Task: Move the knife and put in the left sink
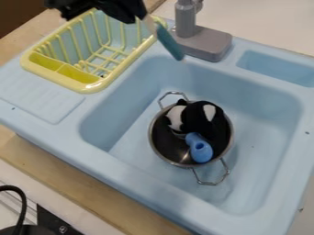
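Knife [168, 42], gripped by end effector [142, 19] — near yellow rack [92, 86], grey faucet [205, 43], pot [160, 155] occupying sink [260, 124] middle

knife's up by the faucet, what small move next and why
Probably ease the knife toward the camera and slightly left in the picture before lowering: the gripper holds it with the blade's tip near the basin's back rim, between rack and faucet, while the pot occupies the middle.
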`<state>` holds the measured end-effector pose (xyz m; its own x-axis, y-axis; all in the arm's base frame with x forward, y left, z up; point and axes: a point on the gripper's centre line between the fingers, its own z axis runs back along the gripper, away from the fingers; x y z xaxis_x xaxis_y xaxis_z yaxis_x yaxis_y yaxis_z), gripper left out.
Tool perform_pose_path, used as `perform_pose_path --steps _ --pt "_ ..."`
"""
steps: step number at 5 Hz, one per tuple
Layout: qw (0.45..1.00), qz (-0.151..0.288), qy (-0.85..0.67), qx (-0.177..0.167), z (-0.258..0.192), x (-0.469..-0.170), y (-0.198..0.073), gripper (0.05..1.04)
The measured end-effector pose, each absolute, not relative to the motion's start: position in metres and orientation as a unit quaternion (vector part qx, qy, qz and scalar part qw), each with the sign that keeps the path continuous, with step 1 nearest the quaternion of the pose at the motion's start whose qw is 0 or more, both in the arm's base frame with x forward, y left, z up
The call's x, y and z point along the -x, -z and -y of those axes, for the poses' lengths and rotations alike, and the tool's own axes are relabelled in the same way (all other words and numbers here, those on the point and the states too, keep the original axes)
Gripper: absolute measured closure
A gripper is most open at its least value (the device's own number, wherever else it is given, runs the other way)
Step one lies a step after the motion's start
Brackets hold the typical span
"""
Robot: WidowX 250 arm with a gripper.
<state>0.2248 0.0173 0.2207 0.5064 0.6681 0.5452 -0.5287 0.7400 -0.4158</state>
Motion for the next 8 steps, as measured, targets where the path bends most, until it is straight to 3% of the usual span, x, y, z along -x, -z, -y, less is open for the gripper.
perform_pose_path --steps 3,6,7,8 --pt "0.881 0.215 -0.419 0.052 -0.061 -0.21 -0.222 1.029" --pt "0.842 0.244 -0.475 0.076 -0.106 -0.227 -0.239 1.029" --pt "0.809 0.291 -0.506 0.066 -0.124 -0.234 -0.238 1.029" --pt "0.776 0.318 -0.543 0.032 -0.13 -0.246 -0.214 1.029"
